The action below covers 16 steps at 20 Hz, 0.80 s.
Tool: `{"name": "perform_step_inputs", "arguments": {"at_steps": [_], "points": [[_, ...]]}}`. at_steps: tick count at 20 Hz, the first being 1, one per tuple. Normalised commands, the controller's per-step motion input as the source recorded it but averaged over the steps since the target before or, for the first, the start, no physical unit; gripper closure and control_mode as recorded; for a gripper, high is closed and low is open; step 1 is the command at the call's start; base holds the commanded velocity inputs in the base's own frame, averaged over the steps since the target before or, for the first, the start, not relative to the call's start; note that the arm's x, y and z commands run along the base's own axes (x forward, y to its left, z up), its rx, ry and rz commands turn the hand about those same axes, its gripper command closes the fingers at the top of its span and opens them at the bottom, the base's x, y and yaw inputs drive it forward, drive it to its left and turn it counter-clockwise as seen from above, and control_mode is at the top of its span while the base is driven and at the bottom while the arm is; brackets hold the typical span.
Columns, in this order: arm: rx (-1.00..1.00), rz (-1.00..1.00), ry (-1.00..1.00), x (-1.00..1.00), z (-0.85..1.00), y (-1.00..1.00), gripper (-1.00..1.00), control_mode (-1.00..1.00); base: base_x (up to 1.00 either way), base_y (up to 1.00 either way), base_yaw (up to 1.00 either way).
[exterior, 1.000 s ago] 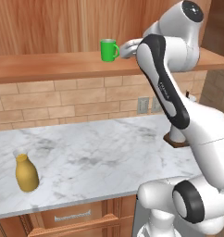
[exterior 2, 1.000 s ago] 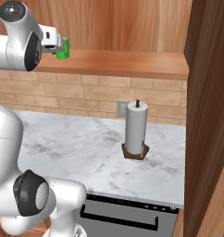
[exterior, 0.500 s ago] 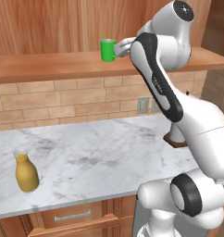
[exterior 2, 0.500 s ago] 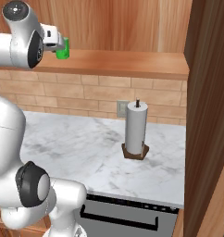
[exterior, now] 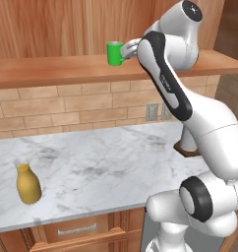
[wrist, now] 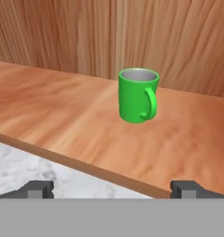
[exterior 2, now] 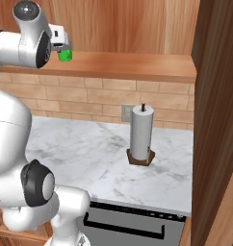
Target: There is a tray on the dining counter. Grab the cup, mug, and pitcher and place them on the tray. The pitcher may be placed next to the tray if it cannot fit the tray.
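Note:
A bright green mug (exterior: 113,53) with a side handle stands upright on a wooden shelf (exterior: 52,71). My gripper (exterior: 126,50) hovers just right of it at shelf height, open, with nothing between its fingers. In the hand view the mug (wrist: 138,96) stands a short way ahead of the gripper (wrist: 113,189), its handle turned toward the camera. From the right base view the mug (exterior 2: 65,55) peeks out from under the gripper (exterior 2: 61,46). The mustard-yellow pitcher (exterior: 28,183) stands on the marble counter (exterior: 106,172) at the far left. The tray, the cup and the dining counter are out of view.
A paper towel roll (exterior 2: 141,135) on a wooden holder stands at the counter's right, near a tall wooden cabinet side (exterior 2: 217,120). A brick wall (exterior: 67,108) backs the counter below the shelf. Drawers (exterior: 76,229) run under the counter's front edge.
The hand has crept left along the shelf toward the mug. Its fingers stay wide apart, and the mug and pitcher have not moved.

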Motion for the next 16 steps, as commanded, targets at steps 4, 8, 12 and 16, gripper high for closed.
{"name": "perform_step_inputs", "arguments": {"at_steps": [4, 8, 12, 16], "points": [[0.00, 0.02, 0.00, 0.20, 0.00, 0.00, -1.00, -1.00, 0.00, 0.00, 0.00], [0.00, 0.01, 0.00, 0.22, 0.00, 0.00, -1.00, -1.00, 0.00, 0.00, 0.00], [0.00, 0.01, 0.00, 0.16, -0.05, 0.00, -1.00, -1.00, 0.00, 0.00, 0.00], [0.00, 0.01, 0.00, 0.21, -0.06, 0.00, -1.00, -1.00, 0.00, 0.00, 0.00]]}}
